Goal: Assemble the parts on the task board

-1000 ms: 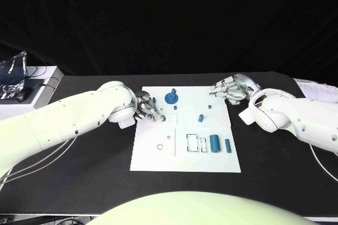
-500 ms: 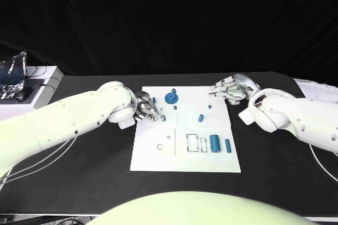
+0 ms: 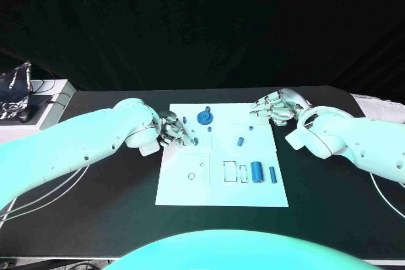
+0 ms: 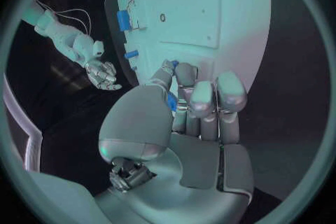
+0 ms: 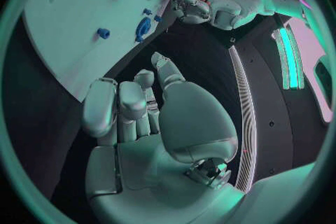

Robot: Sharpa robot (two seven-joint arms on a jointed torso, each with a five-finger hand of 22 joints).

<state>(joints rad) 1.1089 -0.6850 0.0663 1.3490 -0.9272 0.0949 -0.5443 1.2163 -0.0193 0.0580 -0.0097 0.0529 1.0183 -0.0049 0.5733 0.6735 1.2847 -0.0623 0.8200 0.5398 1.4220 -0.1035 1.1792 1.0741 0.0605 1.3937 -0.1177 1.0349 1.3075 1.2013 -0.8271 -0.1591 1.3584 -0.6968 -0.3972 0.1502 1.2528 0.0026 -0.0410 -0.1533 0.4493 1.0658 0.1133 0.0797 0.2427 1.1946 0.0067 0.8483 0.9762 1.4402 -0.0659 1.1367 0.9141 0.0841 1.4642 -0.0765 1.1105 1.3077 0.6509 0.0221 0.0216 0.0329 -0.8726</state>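
The small blue plastic part (image 4: 171,102) sits on the board, not held, at the fingertips of the silver left hand (image 3: 177,132), which hovers over the left edge of the flat white task board (image 3: 253,194). Over the last second this hand has risen a little, staying near the small blue peg (image 3: 209,128) and the round blue gear-like piece (image 3: 205,117) just beyond its fingertips. By my reading, that means the hand is starting to draw back from the part; nothing has been seated yet.

Farther from the left hand, across the board, lie a short blue cylinder (image 3: 240,142), then a thick blue cylinder (image 3: 256,170) and a slim blue bar (image 3: 273,174) beside a pair of rectangular cutouts (image 3: 230,171). These have not moved.

The silver right hand (image 3: 275,109) has stayed where it was at the board's far corner, over the black counter (image 3: 337,188), fingers loosely apart and holding nothing.
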